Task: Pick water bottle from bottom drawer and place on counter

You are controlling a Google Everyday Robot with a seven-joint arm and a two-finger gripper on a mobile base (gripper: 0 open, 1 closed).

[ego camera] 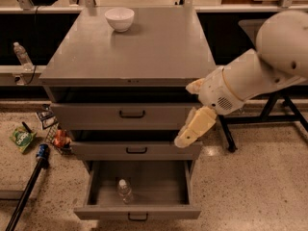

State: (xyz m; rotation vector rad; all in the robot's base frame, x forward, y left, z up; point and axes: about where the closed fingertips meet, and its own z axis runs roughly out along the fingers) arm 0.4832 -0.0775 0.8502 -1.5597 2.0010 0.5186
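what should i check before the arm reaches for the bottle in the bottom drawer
1. bottom drawer open: ok.
2. water bottle visible inside, left of centre, uncovered: ok.
3. gripper above the bottle: not ok; it hangs by the middle drawer's right end.
4. Clearance past the middle drawer's front: cannot tell.
5. Bare spot on the counter: ok; white bowl sits near the far edge.

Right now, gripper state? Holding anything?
Gripper: open; it is at the right end of the middle drawer, above the open bottom drawer. Not holding the bottle, which sits in that drawer.
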